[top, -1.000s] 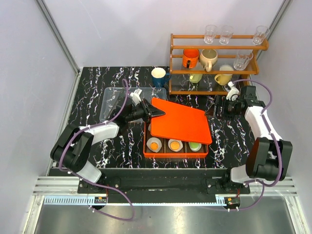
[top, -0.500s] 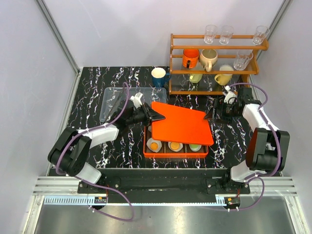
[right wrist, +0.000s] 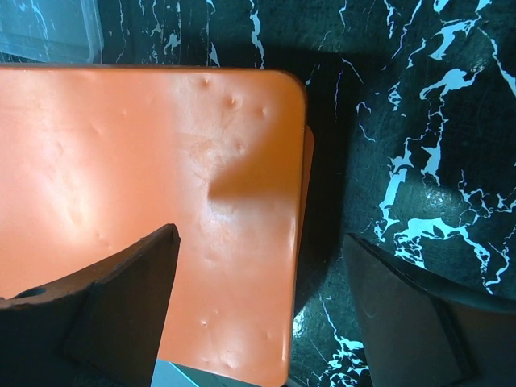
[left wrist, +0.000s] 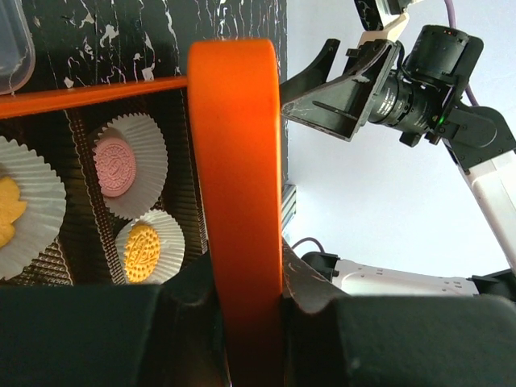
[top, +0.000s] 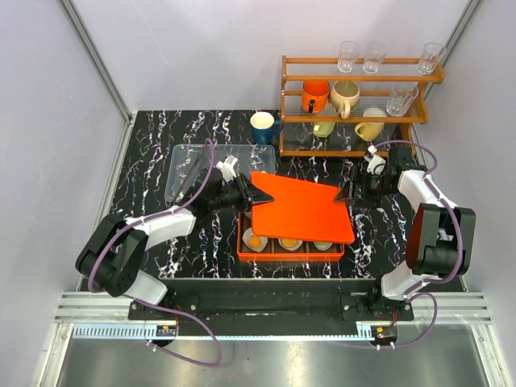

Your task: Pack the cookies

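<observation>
Cookies (top: 255, 239) sit inside an orange box (top: 290, 255) at the near middle of the bench (top: 153, 153), with only the front row showing. Over them hangs an orange lid (top: 302, 208), its long axis running left to right between the arms. Left jaws pinch its left edge, nearly closed. Right jaws stand wide and hold nothing. The lid's free right edge lies between them, probably the next thing gripped.

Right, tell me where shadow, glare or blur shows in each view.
Top external: even light, sharp throughout. Right wrist: soft sheen and a dark shadow patch on the orange lid. Left wrist: lid's near edge looks soft up close; wall behind is washed out white.
</observation>
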You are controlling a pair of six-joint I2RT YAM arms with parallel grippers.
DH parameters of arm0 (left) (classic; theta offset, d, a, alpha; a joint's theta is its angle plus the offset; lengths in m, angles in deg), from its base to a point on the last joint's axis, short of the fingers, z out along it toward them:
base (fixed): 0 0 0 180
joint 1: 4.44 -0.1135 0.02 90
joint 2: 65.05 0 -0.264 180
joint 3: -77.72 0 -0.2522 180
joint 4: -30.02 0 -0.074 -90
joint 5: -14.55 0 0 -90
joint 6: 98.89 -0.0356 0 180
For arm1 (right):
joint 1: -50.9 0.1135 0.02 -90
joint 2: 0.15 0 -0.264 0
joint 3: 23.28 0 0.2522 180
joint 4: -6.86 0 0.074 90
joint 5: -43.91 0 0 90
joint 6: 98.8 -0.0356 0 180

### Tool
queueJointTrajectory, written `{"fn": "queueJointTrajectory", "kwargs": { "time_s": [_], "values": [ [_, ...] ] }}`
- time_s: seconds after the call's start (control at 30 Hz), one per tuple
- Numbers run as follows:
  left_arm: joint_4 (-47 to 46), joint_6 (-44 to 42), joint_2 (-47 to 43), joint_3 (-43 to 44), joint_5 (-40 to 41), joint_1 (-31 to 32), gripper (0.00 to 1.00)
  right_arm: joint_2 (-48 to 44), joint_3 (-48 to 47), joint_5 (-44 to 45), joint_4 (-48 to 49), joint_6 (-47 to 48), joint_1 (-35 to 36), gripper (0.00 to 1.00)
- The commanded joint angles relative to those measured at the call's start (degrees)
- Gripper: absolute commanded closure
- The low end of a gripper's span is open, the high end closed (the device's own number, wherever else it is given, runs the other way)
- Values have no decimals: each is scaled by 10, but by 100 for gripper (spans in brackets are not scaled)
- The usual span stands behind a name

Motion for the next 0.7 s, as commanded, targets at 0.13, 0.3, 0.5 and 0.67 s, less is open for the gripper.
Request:
{"fn": "queueJointTrajectory", "kwargs": {
  "time_s": [0.13,0.3,0.5,0.67],
  "values": [
    [15,-28,-21,-13,15,17,100,8,-21,-14,-13,7,9,11],
    [33,-36,-28,-16,19,21,100,9,-23,-12,-18,9,12,11],
    [49,-50,-42,-19,29,20,100,18,-28,-7,-23,10,16,11],
    [62,-59,-49,-23,38,20,99,22,-35,-1,-40,15,19,11]
  ]
}}
